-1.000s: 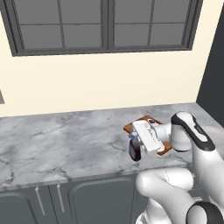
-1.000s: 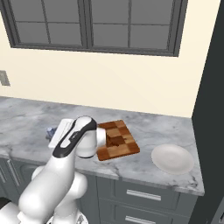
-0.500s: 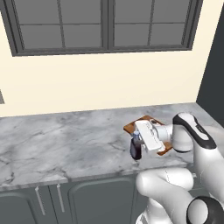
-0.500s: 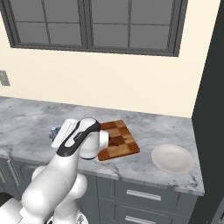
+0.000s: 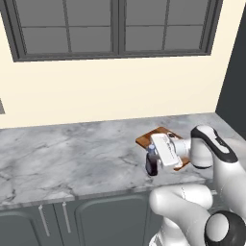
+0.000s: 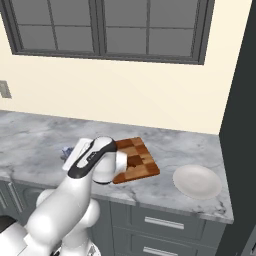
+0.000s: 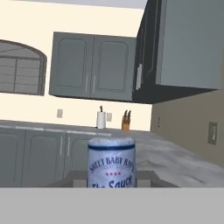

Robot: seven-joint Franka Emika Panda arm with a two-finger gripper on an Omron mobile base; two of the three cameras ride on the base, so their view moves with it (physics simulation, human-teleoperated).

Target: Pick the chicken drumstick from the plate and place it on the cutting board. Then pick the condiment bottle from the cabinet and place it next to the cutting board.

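My gripper (image 5: 153, 156) is shut on the condiment bottle (image 5: 153, 166), a dark bottle with a bluish cap, held upright. It hangs at or just above the marble counter, close beside the left edge of the checkered cutting board (image 5: 156, 136); I cannot tell whether it touches down. In the hand view the bottle's label (image 7: 111, 168) fills the gap between the fingers (image 7: 78, 178). The board (image 6: 140, 161) lies left of the white plate (image 6: 197, 181), which looks bare. I cannot pick out the chicken drumstick among the board's dark squares. The dark cabinet (image 6: 244, 125) rises at the far right.
The counter (image 5: 72, 153) stretches out to the left of the bottle. Grey drawers with silver handles (image 6: 160, 224) run below the front edge. A window (image 5: 115, 26) fills the wall behind. My own arm (image 6: 92, 160) hides the board's left part in the right base view.
The hand with the bottle has drifted slightly toward the cutting board and a little lower. The board and plate have not moved.
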